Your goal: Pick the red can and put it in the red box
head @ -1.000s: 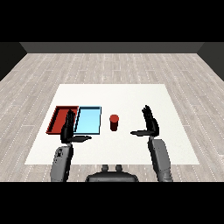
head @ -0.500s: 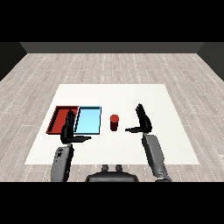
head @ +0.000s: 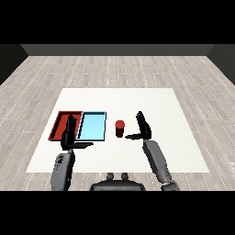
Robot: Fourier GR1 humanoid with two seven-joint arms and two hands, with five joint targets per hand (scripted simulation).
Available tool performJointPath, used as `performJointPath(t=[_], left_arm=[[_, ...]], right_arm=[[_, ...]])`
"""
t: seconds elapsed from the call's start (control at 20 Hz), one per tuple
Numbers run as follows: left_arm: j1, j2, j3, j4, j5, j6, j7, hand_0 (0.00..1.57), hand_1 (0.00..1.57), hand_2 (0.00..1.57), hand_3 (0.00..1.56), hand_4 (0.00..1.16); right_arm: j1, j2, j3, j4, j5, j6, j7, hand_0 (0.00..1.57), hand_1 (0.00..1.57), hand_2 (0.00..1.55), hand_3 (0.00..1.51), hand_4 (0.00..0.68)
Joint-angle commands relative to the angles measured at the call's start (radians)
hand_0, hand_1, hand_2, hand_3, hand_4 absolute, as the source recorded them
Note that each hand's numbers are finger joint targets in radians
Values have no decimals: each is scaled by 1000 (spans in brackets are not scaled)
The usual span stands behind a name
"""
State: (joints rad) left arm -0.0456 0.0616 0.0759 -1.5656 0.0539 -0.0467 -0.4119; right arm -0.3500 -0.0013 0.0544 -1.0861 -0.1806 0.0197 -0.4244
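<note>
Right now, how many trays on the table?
2. The red tray lies at the left; the light blue tray sits directly to its right, beside it. The left hand covers part of the red one.

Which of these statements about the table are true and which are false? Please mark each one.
1. The red can stands upright on the table, to the right of the light blue tray. True.
2. The right hand is curled round the can. False: it is open, beside the can and apart from it.
3. The red tray lies directly to the left of the light blue tray. True.
4. The can is already in the red tray. False: it stands on the bare table, outside both trays.
5. The left hand holds the can. False: it is open, at the trays, holding nothing.
</note>
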Motion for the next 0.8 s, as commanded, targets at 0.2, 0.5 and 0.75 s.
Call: performJointPath(t=[0.2, 0.5, 0.75], left_arm=[[73, -23, -20, -25, -3, -11, -56, 0, 0, 0, 0, 0], [14, 4, 23, 46, 58, -62, -47, 0, 0, 0, 0, 0], [25, 10, 13, -77, 48, -33, 33, 0, 0, 0, 0, 0]], right_arm=[[-66, 1, 161, 146, -144, -105, -97, 0, 0, 0, 0, 0], [-120, 1, 213, 223, -200, -141, -145, 0, 0, 0, 0, 0], [-146, 1, 203, 266, -227, -142, -162, 0, 0, 0, 0, 0]])
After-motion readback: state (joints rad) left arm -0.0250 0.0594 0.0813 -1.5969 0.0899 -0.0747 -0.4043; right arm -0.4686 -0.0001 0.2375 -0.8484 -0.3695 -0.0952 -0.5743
